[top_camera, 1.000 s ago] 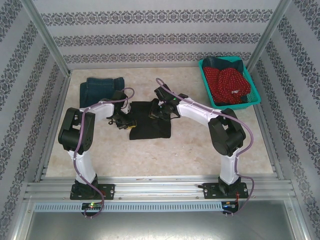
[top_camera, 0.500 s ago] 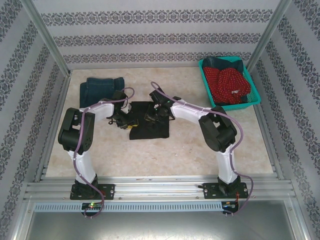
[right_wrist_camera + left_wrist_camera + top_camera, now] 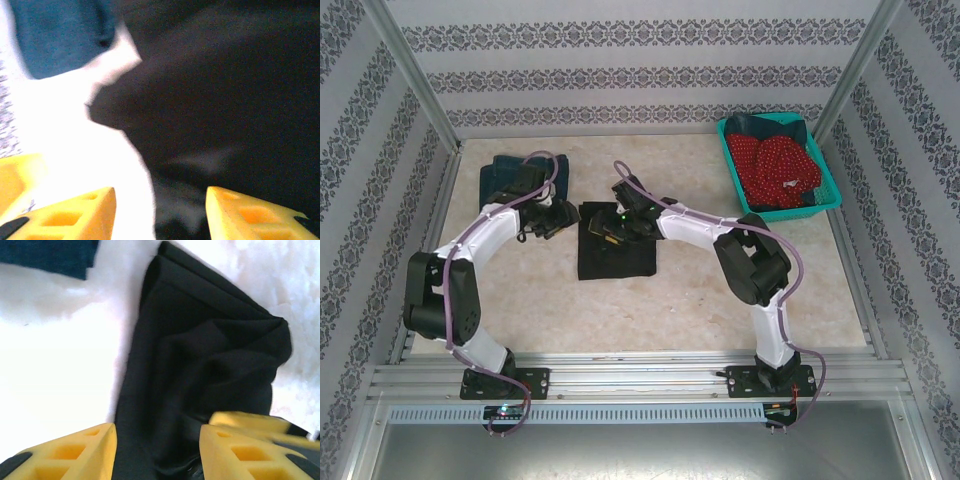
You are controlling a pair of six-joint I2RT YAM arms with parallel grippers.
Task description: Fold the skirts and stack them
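Overhead, a black skirt [image 3: 617,255] lies folded into a rough rectangle at the centre of the pale worktop [image 3: 720,290]. A folded denim skirt [image 3: 498,183] sits in the upper left of the frame, partly under the left arm. A red dotted skirt [image 3: 775,165] and more dark denim are heaped in a teal basket [image 3: 825,190] at the upper right.

The right arm reaches in over the black skirt and the left gripper is just off its left edge, close together. In its wrist view, the left pincer [image 3: 157,432] is released, its yellow fingers spread with black cloth lying loose below them. The right pincer [image 3: 160,195] is also released, straddling the skirt's edge where it meets the bare worktop.

Several things could go wrong. The fold looks lumpy at one corner, so the layers may spring apart once left alone. A finger lifting away could snag the top layer and drag the fold open. The two pincers hover so near each other that they might bump. Carrying the skirt to the denim by one edge would probably let it unfold.
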